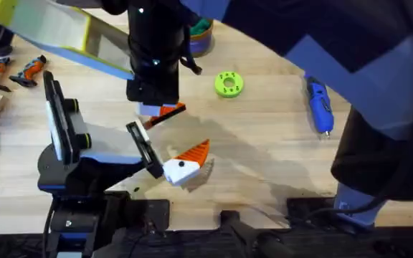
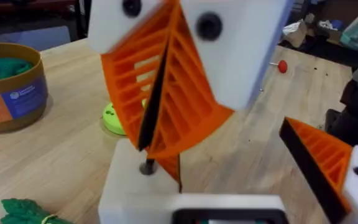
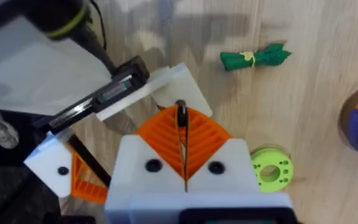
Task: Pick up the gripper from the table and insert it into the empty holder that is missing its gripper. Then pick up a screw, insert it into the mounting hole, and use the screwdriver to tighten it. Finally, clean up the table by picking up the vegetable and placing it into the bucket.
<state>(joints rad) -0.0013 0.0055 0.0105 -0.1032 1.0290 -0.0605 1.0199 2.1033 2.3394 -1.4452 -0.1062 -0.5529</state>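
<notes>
Bare tabletop between green disc and screwdriver, left side crowded

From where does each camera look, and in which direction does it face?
Overhead: above the table, looking down at the grippers, the blue screwdriver off to the right; blurred dark arms show.
Left wrist: low, facing across the table to the bucket; left gripper open.
Right wrist: looking down on the vegetable; right gripper shut on a dark screw.
Shared: the lime-green disc, in all three.
</notes>
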